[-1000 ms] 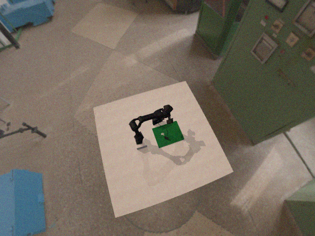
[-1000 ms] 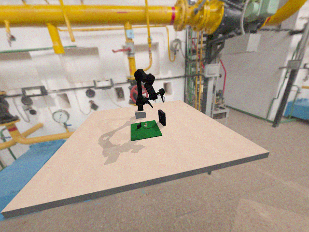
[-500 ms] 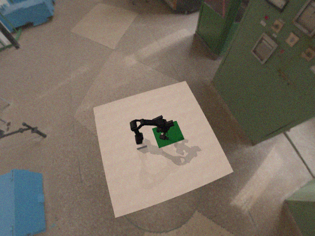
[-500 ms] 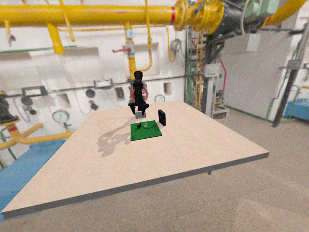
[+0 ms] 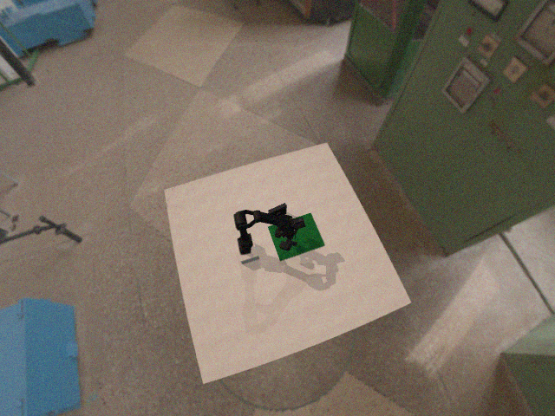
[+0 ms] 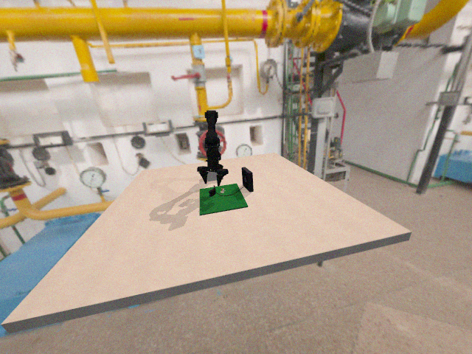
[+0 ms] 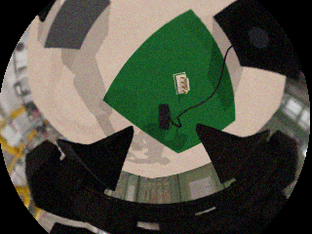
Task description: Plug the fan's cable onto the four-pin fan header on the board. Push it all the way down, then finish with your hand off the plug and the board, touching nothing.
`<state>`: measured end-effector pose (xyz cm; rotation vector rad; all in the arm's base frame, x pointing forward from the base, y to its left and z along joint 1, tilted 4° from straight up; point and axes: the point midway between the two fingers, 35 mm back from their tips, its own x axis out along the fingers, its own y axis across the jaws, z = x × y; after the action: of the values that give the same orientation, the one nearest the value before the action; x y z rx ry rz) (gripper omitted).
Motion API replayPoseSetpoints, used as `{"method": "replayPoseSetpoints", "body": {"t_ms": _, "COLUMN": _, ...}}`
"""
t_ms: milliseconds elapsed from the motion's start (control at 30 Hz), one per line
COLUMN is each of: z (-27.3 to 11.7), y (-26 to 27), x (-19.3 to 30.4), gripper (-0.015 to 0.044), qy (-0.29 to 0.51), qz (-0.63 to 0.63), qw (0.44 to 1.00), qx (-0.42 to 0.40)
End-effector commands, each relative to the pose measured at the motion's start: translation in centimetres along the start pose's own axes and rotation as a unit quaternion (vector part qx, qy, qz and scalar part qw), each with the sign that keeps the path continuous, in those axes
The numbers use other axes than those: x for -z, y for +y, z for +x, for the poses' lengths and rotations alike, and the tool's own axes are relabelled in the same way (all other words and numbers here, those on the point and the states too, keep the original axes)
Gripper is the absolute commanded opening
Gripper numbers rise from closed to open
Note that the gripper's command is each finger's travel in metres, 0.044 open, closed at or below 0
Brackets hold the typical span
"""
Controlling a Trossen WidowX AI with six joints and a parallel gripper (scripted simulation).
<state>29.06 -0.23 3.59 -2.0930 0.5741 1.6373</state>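
Green board [image 7: 171, 74] flat on table — pale four-pin header [image 7: 182, 82] unoccupied. Black plug [image 7: 164, 116] lies loose beside it, cable [image 7: 217, 78] running to upright black fan [image 7: 259, 38].

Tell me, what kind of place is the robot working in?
It looks like a factory or plant room. Big yellow pipes run along the wall, round pressure gauges hang below them, and a green control cabinet stands near the table.
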Motion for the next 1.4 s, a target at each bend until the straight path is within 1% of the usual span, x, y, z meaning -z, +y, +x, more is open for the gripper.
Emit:
{"method": "replayPoseSetpoints", "body": {"t_ms": 0, "z": 0.5, "y": -0.1, "x": 0.1, "gripper": 0.0440, "qy": 0.005, "qz": 0.002, "qw": 1.000, "qx": 0.002}}
{"method": "replayPoseSetpoints", "body": {"t_ms": 767, "z": 4.1, "y": -0.1, "x": -0.8, "gripper": 0.0440, "qy": 0.005, "qz": 0.002, "qw": 1.000, "qx": 0.002}}
{"method": "replayPoseSetpoints", "body": {"t_ms": 967, "z": 4.3, "y": -0.1, "x": -0.9, "gripper": 0.0440, "qy": 0.005, "qz": 0.002, "qw": 1.000, "qx": 0.002}}
{"method": "replayPoseSetpoints", "body": {"t_ms": 1300, "z": 4.0, "y": -0.2, "x": -0.8, "gripper": 0.0177, "qy": 0.005, "qz": 0.001, "qw": 1.000, "qx": 0.004}}
{"method": "replayPoseSetpoints", "body": {"t_ms": 1367, "z": 4.0, "y": -0.2, "x": -0.8, "gripper": 0.0164, "qy": 0.005, "qz": 0.001, "qw": 1.000, "qx": 0.004}}
